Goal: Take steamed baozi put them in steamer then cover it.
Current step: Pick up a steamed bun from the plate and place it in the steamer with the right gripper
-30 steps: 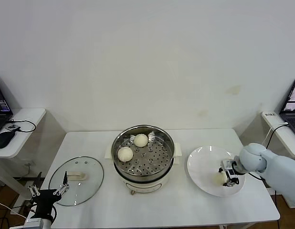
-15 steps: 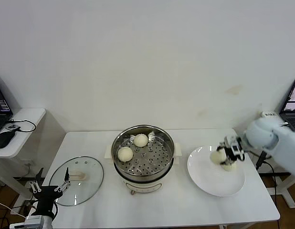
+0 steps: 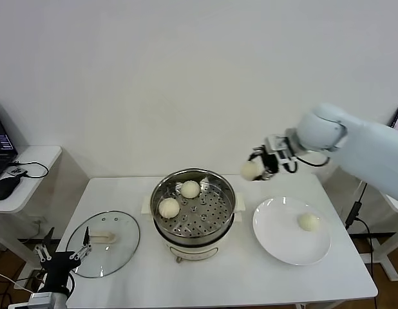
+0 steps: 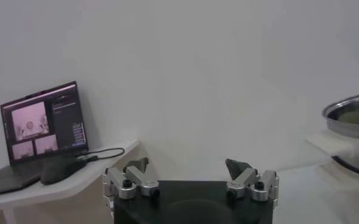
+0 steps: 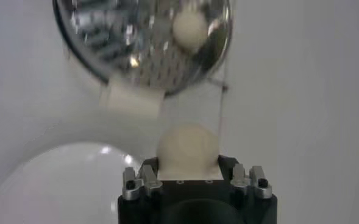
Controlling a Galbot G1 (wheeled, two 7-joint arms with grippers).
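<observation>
The right gripper (image 3: 259, 169) hangs in the air just past the steamer (image 3: 194, 207), on the plate (image 3: 291, 230) side, its fingers closed around one baozi (image 3: 250, 170). Two buns (image 3: 190, 189) sit on the steamer's perforated tray; a fourth bun (image 3: 308, 221) lies on the plate. The cover (image 3: 102, 243) rests flat on the surface on the steamer's other side. Beside it, well above the surface, the left gripper (image 3: 62, 256) waits with fingers spread and empty.
</observation>
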